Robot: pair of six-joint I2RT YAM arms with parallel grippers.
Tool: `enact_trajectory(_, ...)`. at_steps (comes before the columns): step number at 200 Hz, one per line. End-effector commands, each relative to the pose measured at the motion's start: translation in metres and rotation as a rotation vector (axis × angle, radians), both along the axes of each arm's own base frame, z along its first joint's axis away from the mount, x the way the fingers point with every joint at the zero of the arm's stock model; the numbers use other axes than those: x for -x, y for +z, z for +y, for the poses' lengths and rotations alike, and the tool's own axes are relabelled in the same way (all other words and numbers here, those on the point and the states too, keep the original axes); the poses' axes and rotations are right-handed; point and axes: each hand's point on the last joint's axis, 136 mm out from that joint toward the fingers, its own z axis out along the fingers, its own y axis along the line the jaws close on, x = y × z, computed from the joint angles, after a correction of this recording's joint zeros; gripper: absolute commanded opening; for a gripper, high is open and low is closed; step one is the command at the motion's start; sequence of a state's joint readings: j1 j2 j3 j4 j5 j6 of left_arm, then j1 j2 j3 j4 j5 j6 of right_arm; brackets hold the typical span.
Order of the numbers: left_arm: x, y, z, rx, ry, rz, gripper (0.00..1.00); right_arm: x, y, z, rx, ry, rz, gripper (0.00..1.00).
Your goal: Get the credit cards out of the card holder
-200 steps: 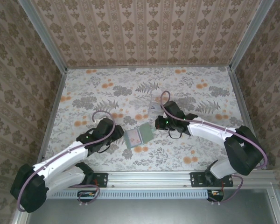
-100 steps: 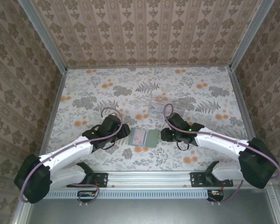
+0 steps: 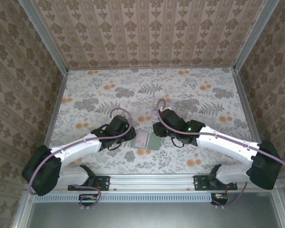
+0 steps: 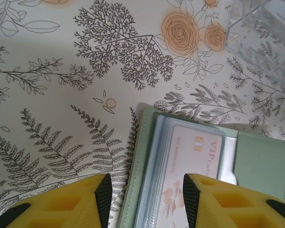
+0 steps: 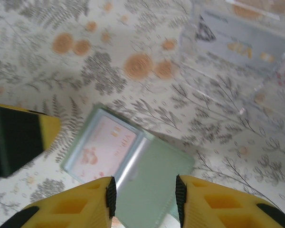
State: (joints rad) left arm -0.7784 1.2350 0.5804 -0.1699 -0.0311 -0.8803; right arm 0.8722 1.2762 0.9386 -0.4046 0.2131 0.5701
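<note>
Currently, item one: card holder (image 4: 256, 166), grey-green, lying open and flat on the floral desk (image 4: 47, 95), slots upward so that its contents can be reached from above. Item two: VIP card (image 4: 192, 164), pale pink and white, seated in the clear sleeve of the holder's left panel, not yet drawn. Item three: pale card (image 5: 235, 42), lying inside the clear tray (image 5: 256, 90) just beyond the holder's far side; by its position, the tray serves as the drop-off for what has been taken out. Left hand (image 4: 147, 202): fingers spread, straddling the holder's left edge with one pad over the sleeved card, pinching nothing; probably placed to pin or steady that panel. Right hand (image 5: 145, 197): fingers likewise spread, poised above the holder's plain green right panel, nothing between them; probably lined up for the next draw. Judged status: extraction part done, one card visibly remaining.
</note>
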Motion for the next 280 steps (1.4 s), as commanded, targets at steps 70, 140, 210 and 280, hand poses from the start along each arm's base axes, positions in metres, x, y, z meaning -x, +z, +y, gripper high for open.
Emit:
enact_trajectory(70, -0.005, -0.024, -0.016, -0.001, -0.066, 0.05, 0.28, 0.017, -0.061, 0.054, -0.267, 0.085, 0.237, 0.3)
enact_trajectory(140, 0.025, -0.057, -0.018, -0.024, -0.051, 0.138, 0.25, 0.004, -0.097, 0.043, -0.286, 0.053, 0.339, 0.3)
enact_trajectory(210, 0.037, -0.044, -0.023, -0.087, -0.056, 0.099, 0.23, 0.008, -0.111, 0.03, -0.372, 0.018, 0.403, 0.26)
enact_trajectory(280, 0.027, -0.017, -0.046, -0.041, -0.128, 0.048, 0.18, 0.017, -0.127, 0.032, -0.472, 0.011, 0.476, 0.23)
